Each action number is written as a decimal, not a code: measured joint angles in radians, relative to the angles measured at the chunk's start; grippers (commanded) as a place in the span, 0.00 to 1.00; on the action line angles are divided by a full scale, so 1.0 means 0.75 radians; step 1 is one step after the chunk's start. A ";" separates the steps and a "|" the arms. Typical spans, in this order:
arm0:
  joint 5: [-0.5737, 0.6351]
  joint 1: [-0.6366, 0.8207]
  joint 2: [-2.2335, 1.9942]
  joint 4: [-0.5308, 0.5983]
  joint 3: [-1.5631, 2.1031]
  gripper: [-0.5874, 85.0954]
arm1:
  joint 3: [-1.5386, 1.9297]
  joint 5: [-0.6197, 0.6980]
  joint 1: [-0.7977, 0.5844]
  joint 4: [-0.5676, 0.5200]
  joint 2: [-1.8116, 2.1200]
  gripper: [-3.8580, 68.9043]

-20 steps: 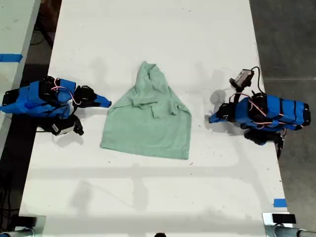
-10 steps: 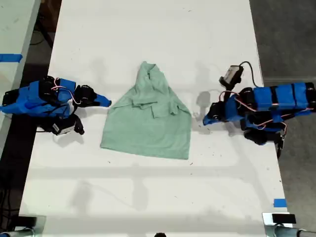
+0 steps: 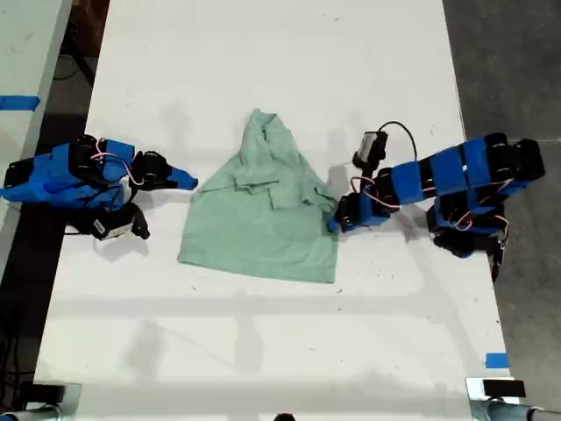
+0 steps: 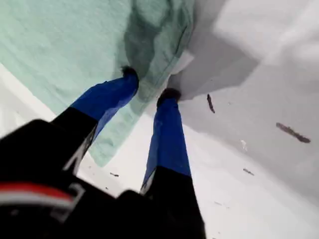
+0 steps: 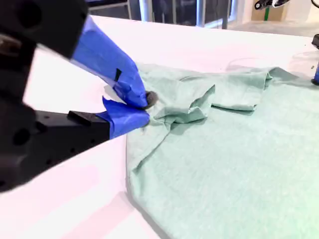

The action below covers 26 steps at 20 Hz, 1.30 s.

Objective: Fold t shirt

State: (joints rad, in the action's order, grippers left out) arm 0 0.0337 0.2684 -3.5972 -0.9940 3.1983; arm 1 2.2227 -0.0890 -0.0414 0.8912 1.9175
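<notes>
The pale mint-green t shirt [image 3: 263, 219] lies wrinkled in the middle of the white table [image 3: 263, 70], its sleeves folded inward. My first gripper [image 3: 333, 219] is at the shirt's edge on the exterior view's right. It [image 4: 149, 85] is open, with one finger on the cloth [image 4: 65, 45] and the other beside the hem. My second gripper [image 3: 191, 183] is at the shirt's edge on the exterior view's left. It [image 5: 145, 108] is shut, its tips hovering above the table, just beside the shirt [image 5: 239, 149].
Dark floor borders the table on the exterior view's right. A strip of blue tape [image 3: 496, 360] marks the table's near corner on that side. A second table with blue tape [image 3: 17, 102] stands at the exterior view's left.
My first arm has stretched out from the exterior view's right toward the shirt and now reaches its edge. My second arm and the shirt have not moved.
</notes>
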 measured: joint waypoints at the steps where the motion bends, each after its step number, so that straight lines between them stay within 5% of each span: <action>1: 0.000 0.000 0.000 0.000 0.000 0.01 | 0.000 0.012 -0.014 -0.035 -0.039 0.23; 3: 0.000 0.000 0.000 0.000 0.000 0.01 | -0.039 0.039 -0.022 -0.053 -0.108 0.22; 5: 0.000 0.000 0.000 0.000 0.000 0.01 | -0.078 0.067 -0.025 -0.055 -0.164 0.04; 17: 0.000 0.000 0.000 0.000 0.000 0.01 | -0.178 -0.014 -0.022 0.534 0.172 0.04; 26: 0.000 0.000 0.000 -0.002 0.000 0.01 | -1.203 0.247 0.074 0.546 -0.597 0.04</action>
State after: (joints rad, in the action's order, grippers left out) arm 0 0.0337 0.2684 -3.5972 -0.9956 3.1983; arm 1 1.3208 0.0966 0.0138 1.3008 1.4696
